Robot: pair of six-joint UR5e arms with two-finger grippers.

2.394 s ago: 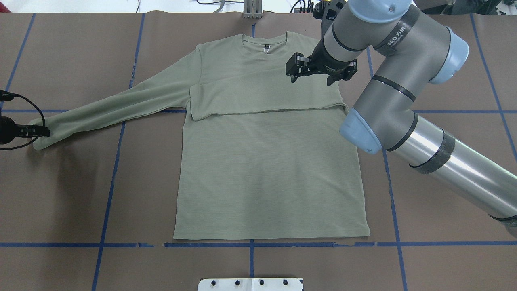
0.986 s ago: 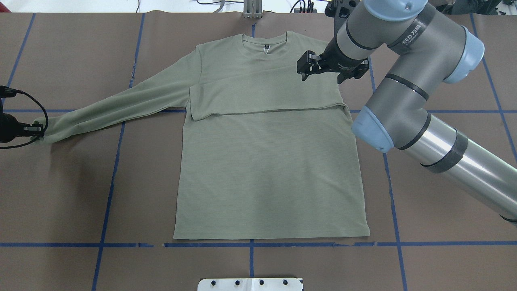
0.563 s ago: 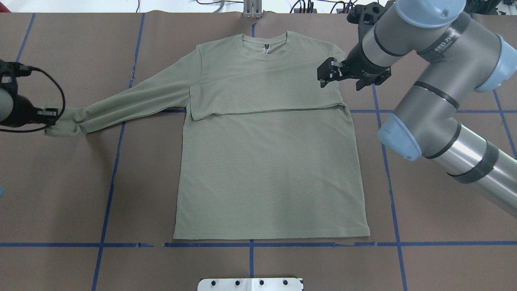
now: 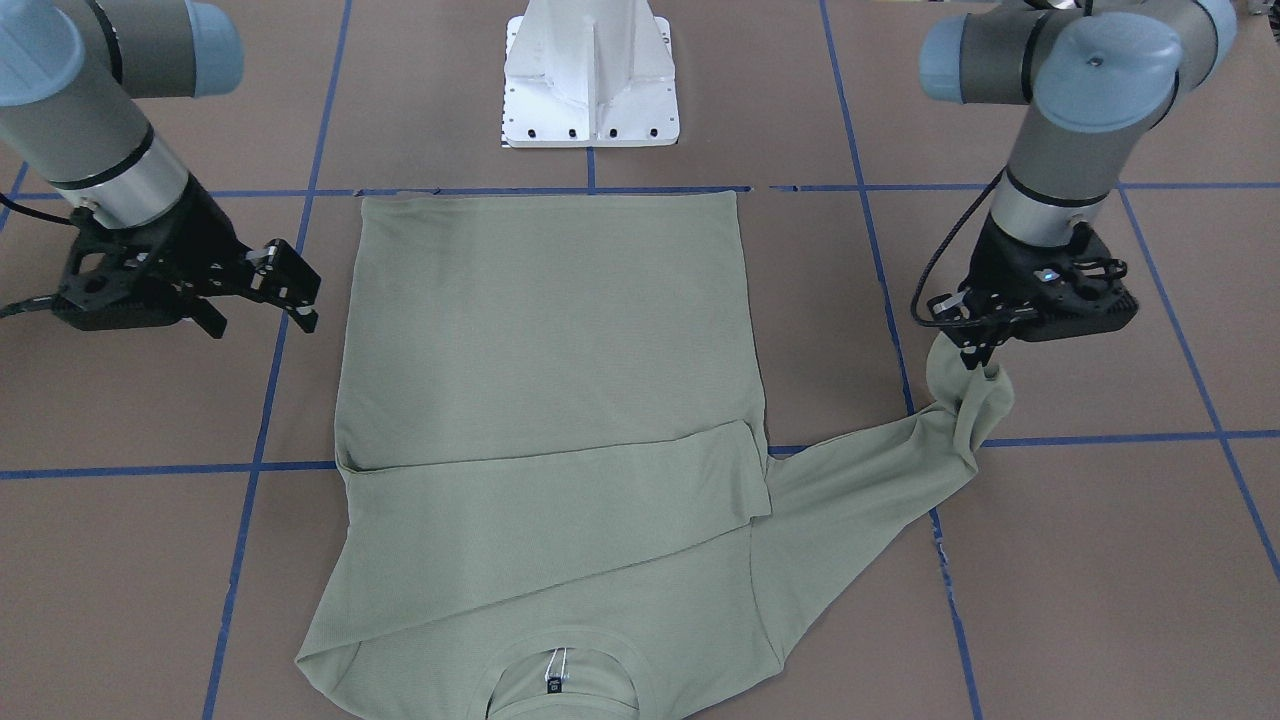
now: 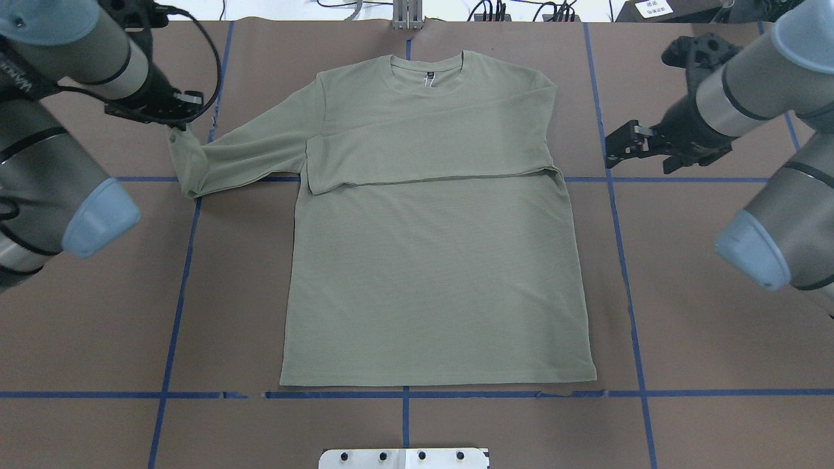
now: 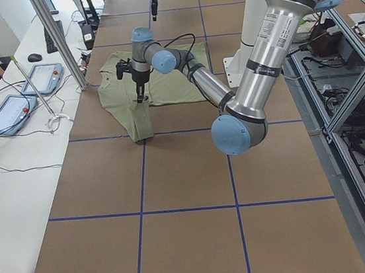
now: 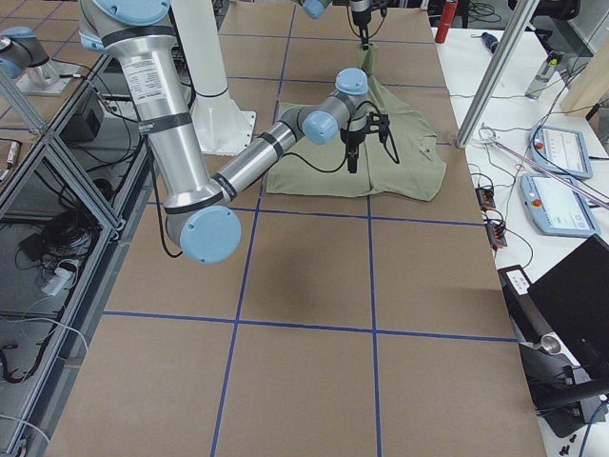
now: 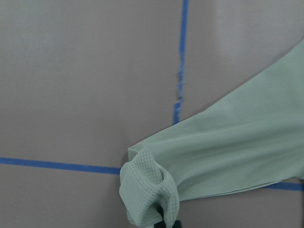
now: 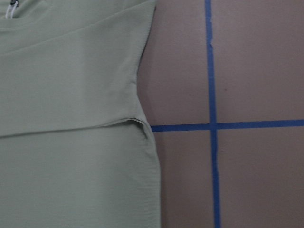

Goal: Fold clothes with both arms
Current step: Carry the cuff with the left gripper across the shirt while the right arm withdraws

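Front-facing: shirt flat on table, hem straight along blue tape line near white base, one sleeve folded across chest; left gripper clamped on the other sleeve's cuff, cuff lifted, sleeve draping back down to table; right gripper off shirt's opposite side edge, fingers spread apart, nothing held, bare table around. Overhead: collar at far edge, neck label showing; wide bare margins either side of body and below hem. Left side view: cuff hanging under left gripper. Right side view: right gripper pointing down near shirt. Left wrist: bunched cuff at bottom edge, tape cross on table behind. Right wrist: shirt's side edge and fold line, bare table with tape cross beside.
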